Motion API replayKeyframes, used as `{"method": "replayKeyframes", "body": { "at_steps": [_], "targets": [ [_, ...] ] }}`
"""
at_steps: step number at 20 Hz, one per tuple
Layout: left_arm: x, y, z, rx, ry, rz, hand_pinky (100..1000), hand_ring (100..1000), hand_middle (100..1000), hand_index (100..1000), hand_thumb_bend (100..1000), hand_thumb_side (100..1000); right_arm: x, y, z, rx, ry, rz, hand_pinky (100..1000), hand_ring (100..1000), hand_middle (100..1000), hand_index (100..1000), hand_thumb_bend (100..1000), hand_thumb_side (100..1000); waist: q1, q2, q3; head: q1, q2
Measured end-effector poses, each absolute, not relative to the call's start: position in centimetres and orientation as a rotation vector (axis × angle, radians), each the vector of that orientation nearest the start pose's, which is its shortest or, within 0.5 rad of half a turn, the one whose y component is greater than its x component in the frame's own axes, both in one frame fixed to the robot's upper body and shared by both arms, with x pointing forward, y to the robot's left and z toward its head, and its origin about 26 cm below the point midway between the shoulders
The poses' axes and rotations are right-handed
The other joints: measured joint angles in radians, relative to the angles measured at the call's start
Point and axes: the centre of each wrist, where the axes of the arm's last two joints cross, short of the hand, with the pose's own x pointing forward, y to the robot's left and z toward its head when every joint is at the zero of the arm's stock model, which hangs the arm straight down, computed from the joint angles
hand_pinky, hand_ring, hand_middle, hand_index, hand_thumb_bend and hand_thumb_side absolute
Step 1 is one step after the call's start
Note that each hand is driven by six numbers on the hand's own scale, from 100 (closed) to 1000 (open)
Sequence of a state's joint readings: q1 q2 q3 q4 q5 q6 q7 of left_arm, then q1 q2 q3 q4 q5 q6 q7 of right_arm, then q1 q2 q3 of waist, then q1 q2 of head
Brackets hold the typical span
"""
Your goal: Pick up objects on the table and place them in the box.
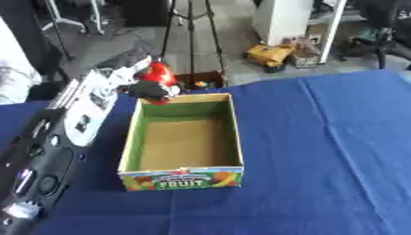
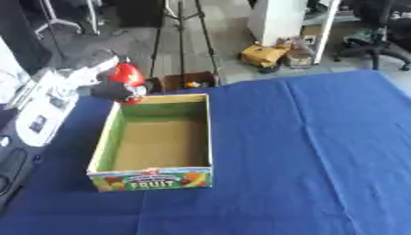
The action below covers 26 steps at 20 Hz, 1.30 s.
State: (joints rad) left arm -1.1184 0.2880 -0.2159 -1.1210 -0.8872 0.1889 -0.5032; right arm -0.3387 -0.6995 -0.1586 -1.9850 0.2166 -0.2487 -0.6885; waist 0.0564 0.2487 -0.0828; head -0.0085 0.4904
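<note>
Judging from the two head views, we put the task at an early stage: the box (image 1: pixel 183 142) at centre-left of the frame shows a bare brown floor and holds nothing, so no placement is recorded as complete.

We find the left hand (image 1: pixel 152 89) at the upper left, above the box's far left corner, with dark fingers curled round a red object (image 1: pixel 159 73). The object appears glossy and rounded, tapering upward; we cannot identify it further. It is raised over the far rim, not yet inside. Lowering and release remain, in our judgement.

The right hand shows in neither view.

The box is open-topped cardboard, rectangular, with green inner walls and a printed fruit label on its near face. It rests on a surface (image 1: pixel 321 151) covered by a blue cloth, matte and lightly creased. We see no other loose objects on the cloth. The left arm, black with silver and white panels, runs along the frame's left edge.
</note>
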Motion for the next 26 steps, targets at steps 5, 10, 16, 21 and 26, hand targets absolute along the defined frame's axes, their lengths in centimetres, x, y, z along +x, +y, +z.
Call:
{"method": "replayKeyframes", "body": {
  "at_steps": [5,10,16,21,26],
  "targets": [
    [46.9,15.0,27.1,0.89,-1.476,-1.378,169,441,506,860,100,444,29.0,-33.9,27.7,1.159,3.117,0.034,773,808,725,769,100,823,0.0,0.011,-0.005,0.0,-0.003],
    [47.6,15.2,25.4,0.902,-1.426,-1.392,171,440,505,860,100,444,29.0,-33.8,27.9,1.148,3.112,0.034,773,809,726,770,100,824,0.001,0.024,-0.01,0.0,-0.003],
    [48.2,14.9,23.8,0.891,-1.4,-1.389,171,439,501,864,100,445,29.1,-33.7,28.1,1.139,3.107,0.041,774,809,725,770,100,824,0.004,0.036,-0.017,0.0,-0.004],
    [48.6,14.7,22.5,0.871,-1.378,-1.386,216,475,531,877,100,442,29.1,-33.7,28.1,1.137,3.107,0.043,774,809,725,770,100,825,0.013,0.043,-0.025,0.0,-0.008],
    [48.7,14.6,22.0,0.839,-1.357,-1.434,359,599,652,933,100,524,29.1,-33.7,28.0,1.134,3.11,0.05,773,809,724,770,100,822,0.018,0.043,-0.027,0.0,-0.008]
  ]
}}
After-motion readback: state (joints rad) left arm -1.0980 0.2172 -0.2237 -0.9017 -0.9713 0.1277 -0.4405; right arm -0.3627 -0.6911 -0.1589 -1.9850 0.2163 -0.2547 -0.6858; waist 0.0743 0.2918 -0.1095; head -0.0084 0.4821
